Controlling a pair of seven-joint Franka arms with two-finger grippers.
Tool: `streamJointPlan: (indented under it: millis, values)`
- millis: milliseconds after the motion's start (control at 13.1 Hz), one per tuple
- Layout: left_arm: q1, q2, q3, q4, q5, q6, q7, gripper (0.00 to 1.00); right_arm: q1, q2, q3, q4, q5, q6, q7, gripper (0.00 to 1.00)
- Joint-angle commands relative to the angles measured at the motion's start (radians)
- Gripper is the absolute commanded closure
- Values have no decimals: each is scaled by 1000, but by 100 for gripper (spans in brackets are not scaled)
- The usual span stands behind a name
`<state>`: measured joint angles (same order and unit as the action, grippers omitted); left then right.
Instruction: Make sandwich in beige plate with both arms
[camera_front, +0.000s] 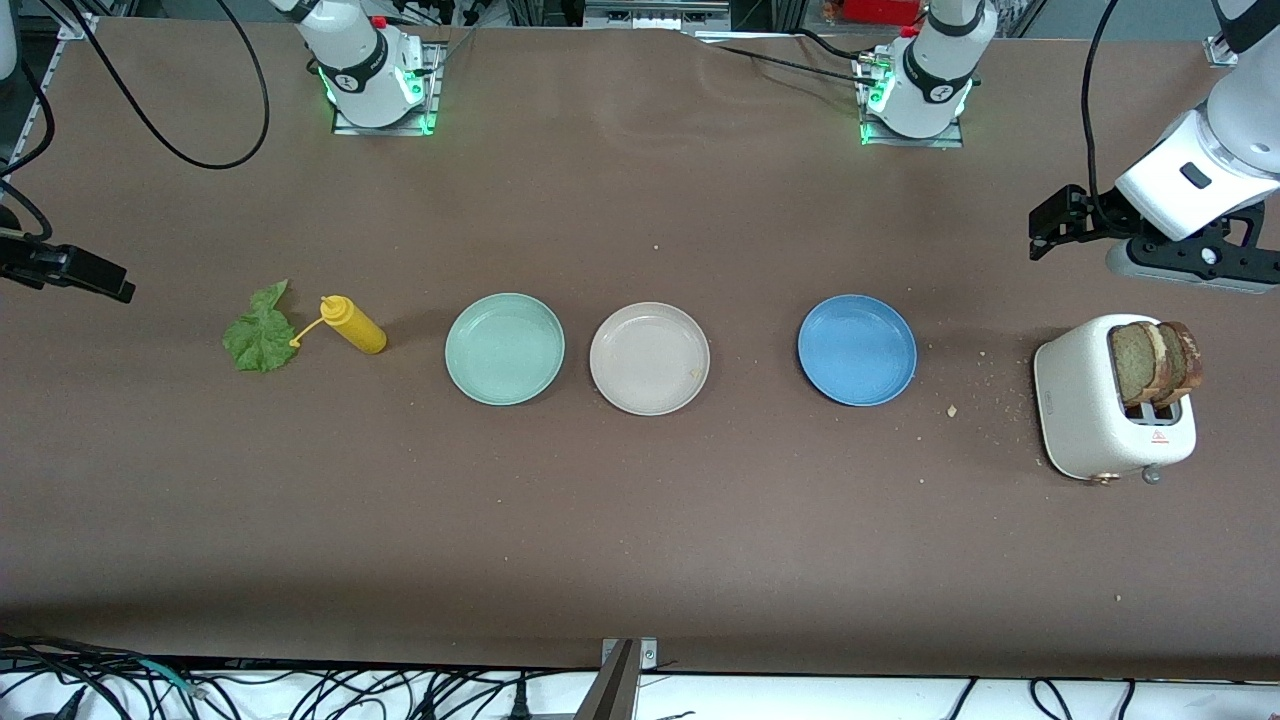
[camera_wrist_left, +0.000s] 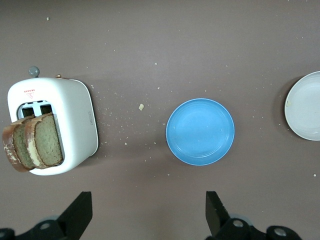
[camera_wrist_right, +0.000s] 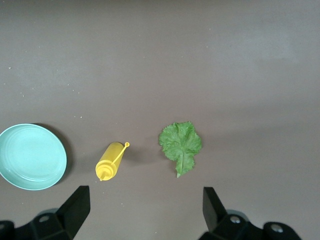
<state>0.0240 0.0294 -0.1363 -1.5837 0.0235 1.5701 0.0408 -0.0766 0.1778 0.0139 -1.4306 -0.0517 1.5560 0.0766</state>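
Both grippers spread, empty — left gripper (camera_wrist_left: 145, 212) over toaster (camera_wrist_left: 65, 125) w/ bread slices (camera_wrist_left: 35, 142); right gripper (camera_wrist_right: 142, 212) by lettuce (camera_wrist_right: 181, 142).

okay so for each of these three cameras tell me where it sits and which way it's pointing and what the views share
Front view: high across the brown table, facing both arm bases; left gripper at the left arm's end.
Left wrist view: looks down past open left gripper fingers at the white toaster holding brown bread slices, and the round blue plate.
Right wrist view: looks down past open right gripper fingers at the crinkled green lettuce leaf, yellow squeeze bottle, mint-green plate.
Shared: front sees all these; the left wrist also catches the pale beige plate.
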Motion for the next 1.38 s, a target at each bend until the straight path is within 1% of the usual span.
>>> streamJointPlan:
  millis: [0, 1300]
  values:
    - [7, -5, -3, 13, -11, -19, 4, 0, -2, 0, 8, 10, -17, -16, 5, 0]
    - [7, -5, 0, 10, -11, -35, 2, 0, -3, 0, 8, 9, -3, -17, -6, 0]
